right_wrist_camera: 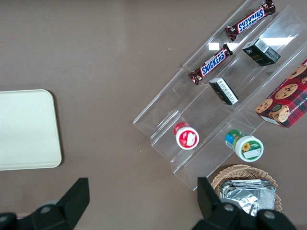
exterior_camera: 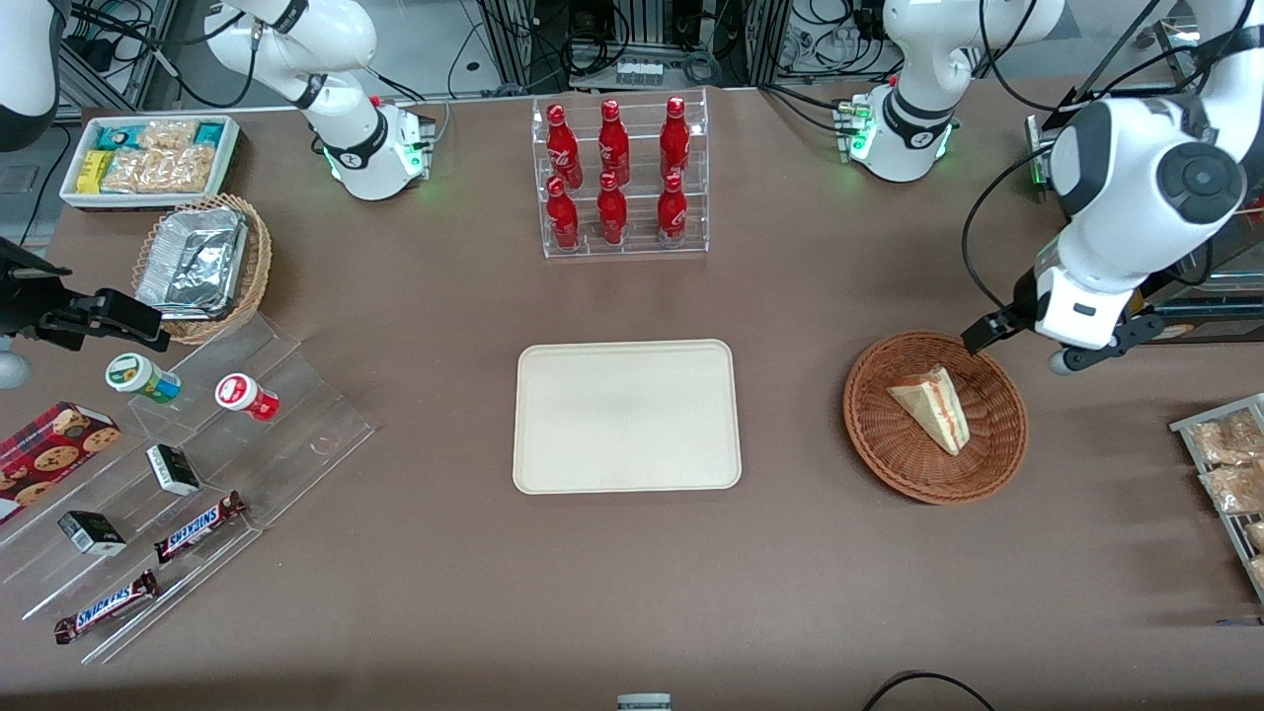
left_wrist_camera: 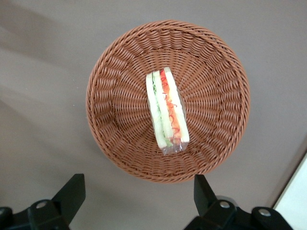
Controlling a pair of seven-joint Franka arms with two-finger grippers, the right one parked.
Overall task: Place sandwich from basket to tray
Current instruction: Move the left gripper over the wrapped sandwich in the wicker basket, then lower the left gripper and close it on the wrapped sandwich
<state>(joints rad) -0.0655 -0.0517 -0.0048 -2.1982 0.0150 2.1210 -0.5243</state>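
The sandwich (exterior_camera: 933,407) (left_wrist_camera: 167,110), a pale bread wedge with an orange and green filling stripe, lies in the middle of the reddish-brown wicker basket (exterior_camera: 889,454) (left_wrist_camera: 216,96). The cream tray (exterior_camera: 626,415) (right_wrist_camera: 26,129) lies flat and bare at the table's centre, beside the basket toward the parked arm's end. My gripper (exterior_camera: 1062,346) (left_wrist_camera: 136,191) hangs well above the table over the basket, farther from the front camera than the sandwich. It is open wide, with nothing between its fingers (left_wrist_camera: 72,191).
A clear rack of red bottles (exterior_camera: 620,178) stands farther from the front camera than the tray. Toward the parked arm's end are a stepped acrylic stand with snacks (exterior_camera: 197,444), a tan basket of foil containers (exterior_camera: 202,262) and a white bin (exterior_camera: 148,158). Snack packets (exterior_camera: 1229,464) lie near the working arm's table edge.
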